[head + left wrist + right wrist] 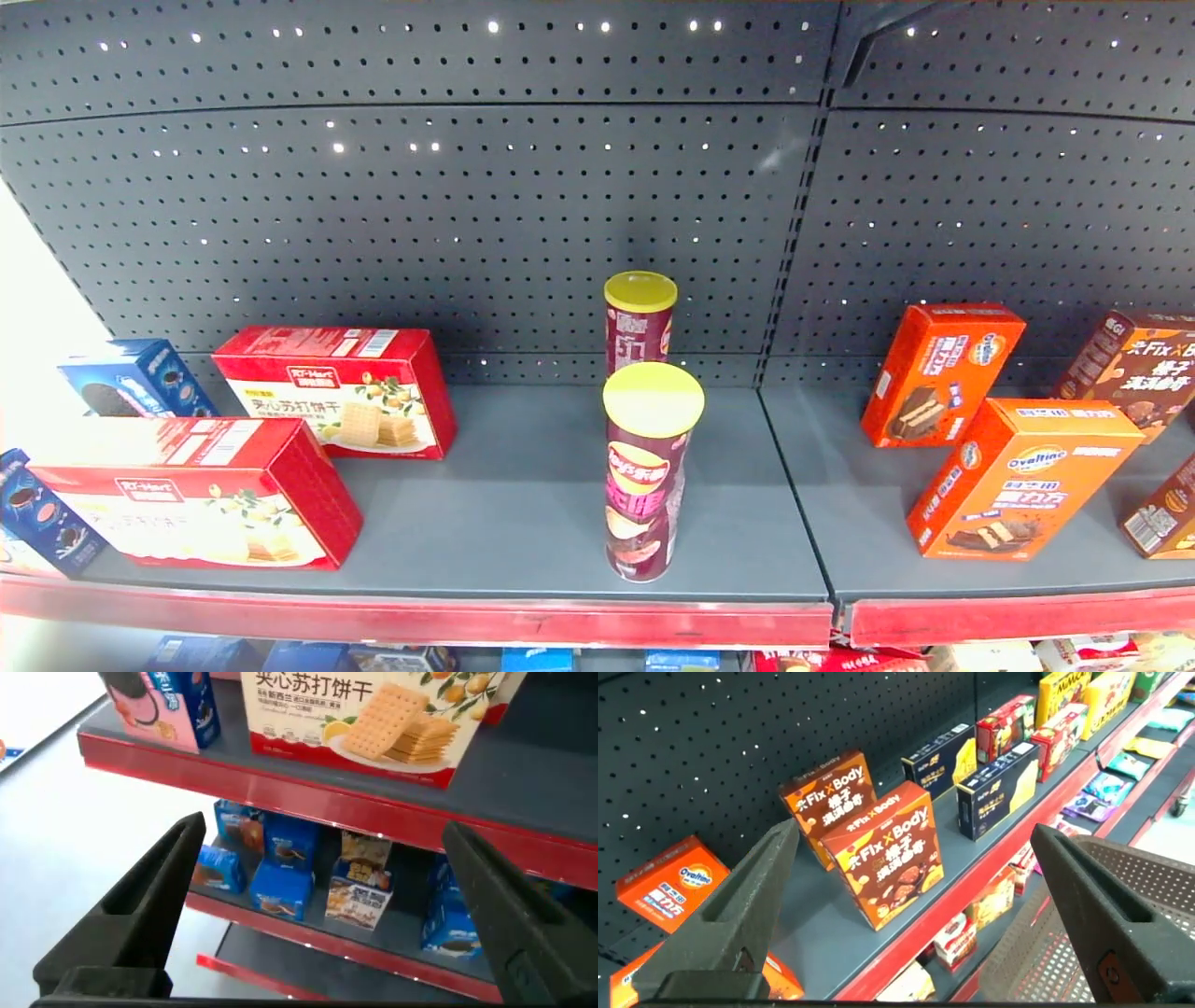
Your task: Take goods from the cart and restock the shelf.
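Facing the shelf's red edge [280, 789], left hand [324, 833] spread wide, empty, right hand [915, 833] spread wide before brown boxes [887, 854]

Matt perforated metal shelf [523, 504], glossy cartons [345, 387]

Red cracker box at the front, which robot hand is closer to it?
Left. The left gripper faces the shelf edge just below the red cracker box. The right gripper is far along the shelf, facing the brown boxes past the orange ones.

Left gripper [322, 829] (jaws wide apart) faces the shelf [280, 789] and its cracker box [374, 709].
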Tool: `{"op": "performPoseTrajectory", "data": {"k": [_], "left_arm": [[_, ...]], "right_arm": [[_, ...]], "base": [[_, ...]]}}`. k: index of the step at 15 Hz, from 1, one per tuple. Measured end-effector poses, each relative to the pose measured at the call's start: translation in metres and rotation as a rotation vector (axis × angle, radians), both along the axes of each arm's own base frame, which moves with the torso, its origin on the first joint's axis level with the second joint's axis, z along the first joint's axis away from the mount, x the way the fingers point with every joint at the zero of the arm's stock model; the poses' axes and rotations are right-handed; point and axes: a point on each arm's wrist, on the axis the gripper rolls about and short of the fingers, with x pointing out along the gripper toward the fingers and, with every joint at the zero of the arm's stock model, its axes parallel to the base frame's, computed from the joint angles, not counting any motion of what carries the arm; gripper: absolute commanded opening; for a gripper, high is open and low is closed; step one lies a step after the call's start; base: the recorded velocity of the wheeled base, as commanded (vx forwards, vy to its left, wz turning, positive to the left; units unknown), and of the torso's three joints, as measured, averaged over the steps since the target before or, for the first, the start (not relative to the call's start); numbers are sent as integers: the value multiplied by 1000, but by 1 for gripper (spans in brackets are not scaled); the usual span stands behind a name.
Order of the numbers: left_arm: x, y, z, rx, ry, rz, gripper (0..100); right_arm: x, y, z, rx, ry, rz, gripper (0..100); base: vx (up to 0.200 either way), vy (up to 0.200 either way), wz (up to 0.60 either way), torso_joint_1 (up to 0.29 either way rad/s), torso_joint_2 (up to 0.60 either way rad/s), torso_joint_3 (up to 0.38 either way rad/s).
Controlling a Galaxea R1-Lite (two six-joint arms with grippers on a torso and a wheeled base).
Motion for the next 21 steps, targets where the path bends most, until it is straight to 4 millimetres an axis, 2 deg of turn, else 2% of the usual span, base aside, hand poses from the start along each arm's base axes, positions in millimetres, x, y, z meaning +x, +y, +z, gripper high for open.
{"op": "performPoseTrajectory", "data": {"k": [3, 4, 8, 12, 21], "left_arm": [[-3, -5, -1, 22, -78, -207, 100], [-3, -6, -2, 81, -86, -292, 100], [-2, -4, -8, 99, -84, -199, 100], [-2, -7, -8, 93, -88, -303, 100], [-2, -6, -8, 83, -89, -300, 100]], "right_arm": [[0, 0, -4, -7, 7, 1, 100], [0, -1, -5, -5, 5, 1, 100], [-2, -2, -5, 0, 0, -4, 100], [-2, -2, -8, -3, 3, -2, 100], [-2, -2, -4, -55, 47, -1, 100]], "base": [[0, 0, 0, 0, 0, 0], [0, 0, 0, 0, 0, 0], [0, 0, 0, 0, 0, 0], [0, 0, 0, 0, 0, 0], [0, 0, 0, 0, 0, 0]]}}
